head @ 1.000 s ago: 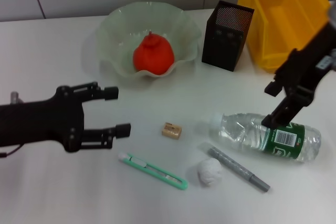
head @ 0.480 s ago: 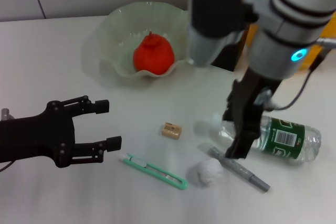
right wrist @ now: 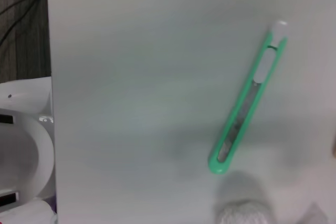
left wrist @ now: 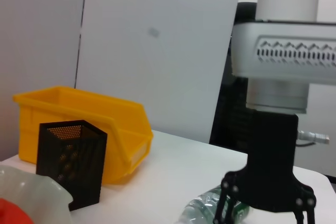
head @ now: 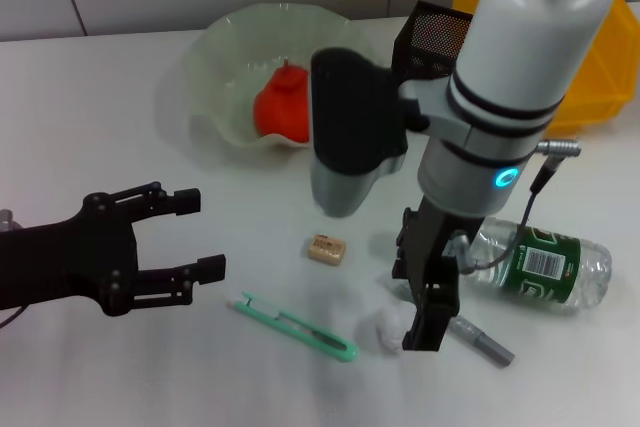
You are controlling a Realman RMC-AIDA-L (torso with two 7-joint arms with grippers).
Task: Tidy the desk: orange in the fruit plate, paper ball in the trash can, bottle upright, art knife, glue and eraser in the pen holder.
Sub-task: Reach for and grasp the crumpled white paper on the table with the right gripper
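The orange (head: pixel 285 102) lies in the pale green fruit plate (head: pixel 215 57). The clear bottle (head: pixel 540 262) lies on its side at the right. The tan eraser (head: pixel 326 248), the green art knife (head: pixel 295 325), the white paper ball (head: pixel 382 327) and the grey glue stick (head: pixel 480 339) lie on the table in front. My right gripper (head: pixel 415 319) points down right beside the paper ball, fingers apart and empty. My left gripper (head: pixel 205 237) is open and empty at the left, level with the eraser. The right wrist view shows the knife (right wrist: pixel 247 98) and the ball (right wrist: pixel 244 213).
The black mesh pen holder (head: pixel 440 37) stands behind my right arm. The yellow bin (head: pixel 600 77) is at the back right. Both show in the left wrist view, the holder (left wrist: pixel 71 163) in front of the bin (left wrist: pixel 89 119).
My right arm has swung from above the bottle leftward and toward the front, down to the paper ball. My left gripper has drawn back slightly to the left.
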